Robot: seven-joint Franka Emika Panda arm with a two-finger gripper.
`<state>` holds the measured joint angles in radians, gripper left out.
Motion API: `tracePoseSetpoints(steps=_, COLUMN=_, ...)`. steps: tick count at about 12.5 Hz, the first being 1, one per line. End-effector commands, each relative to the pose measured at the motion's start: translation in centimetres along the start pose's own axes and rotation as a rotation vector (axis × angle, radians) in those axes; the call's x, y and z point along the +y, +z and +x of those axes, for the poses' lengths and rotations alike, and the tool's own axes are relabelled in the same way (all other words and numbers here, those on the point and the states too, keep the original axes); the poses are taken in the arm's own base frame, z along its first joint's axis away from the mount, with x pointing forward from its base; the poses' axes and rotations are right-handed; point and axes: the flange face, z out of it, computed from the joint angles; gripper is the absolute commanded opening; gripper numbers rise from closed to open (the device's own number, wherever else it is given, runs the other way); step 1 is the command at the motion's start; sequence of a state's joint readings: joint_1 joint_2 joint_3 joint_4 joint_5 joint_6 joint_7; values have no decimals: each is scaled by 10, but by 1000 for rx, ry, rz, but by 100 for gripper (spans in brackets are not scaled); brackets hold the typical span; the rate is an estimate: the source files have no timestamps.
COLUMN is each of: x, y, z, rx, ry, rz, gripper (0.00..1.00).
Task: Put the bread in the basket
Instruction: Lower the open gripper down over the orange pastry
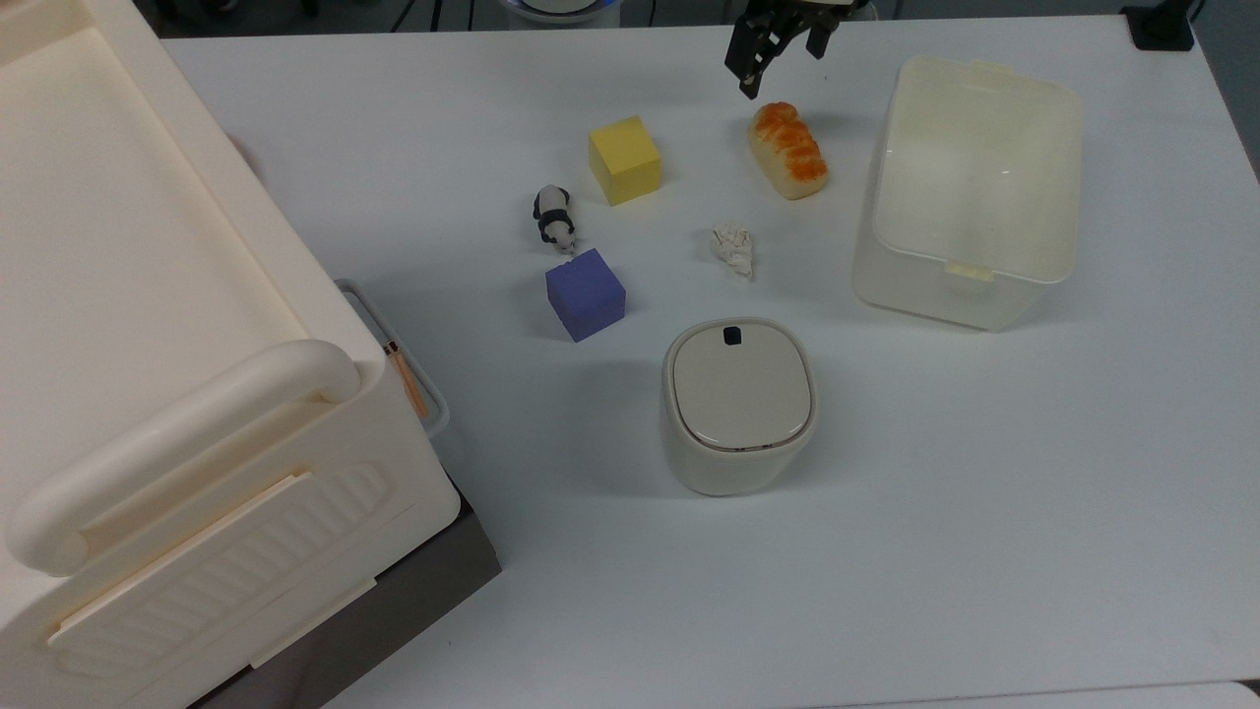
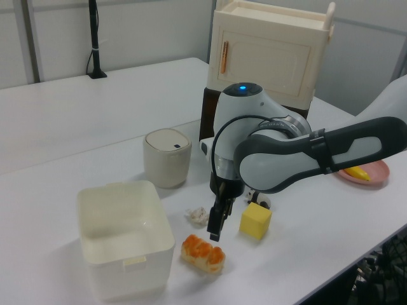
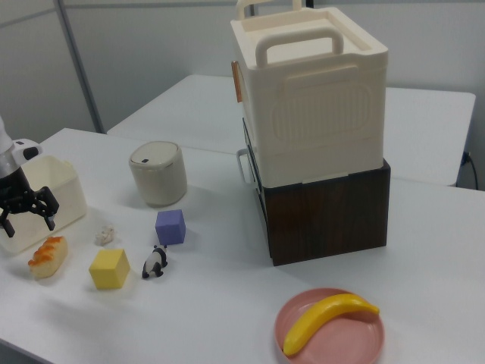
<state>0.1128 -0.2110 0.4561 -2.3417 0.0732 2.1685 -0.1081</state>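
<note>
One broad white counter [image 1: 984, 512] carries all you see, with the huge cream plastic crate with a thick handle [image 3: 311, 91] as its biggest load, stacked on a dark brown box [image 3: 326, 208]. Next comes your cream-white translucent rectangular tub, the basket [image 1: 970, 187], standing open at the top view's right. The rounded-square lidded bin [image 1: 738, 404] sits nearer the middle. Your small toy loaf of bread [image 1: 787, 151], pale with an orange-brown glazed top, lies on the counter just beside the basket, apart from it. Your black two-finger tool [image 1: 783, 49] hangs just above the bread's far end, fingers spread and holding nothing.
</note>
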Motion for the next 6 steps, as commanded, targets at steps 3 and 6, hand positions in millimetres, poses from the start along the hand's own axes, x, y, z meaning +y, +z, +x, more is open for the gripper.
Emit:
tracePoseSetpoints(steps=3, x=1, y=20, z=8, rx=19, ry=83, rz=38, gripper=100)
tracePoseSetpoints(steps=6, x=-1, y=52, z=16, rx=-18, ry=39, rz=35, gripper=100)
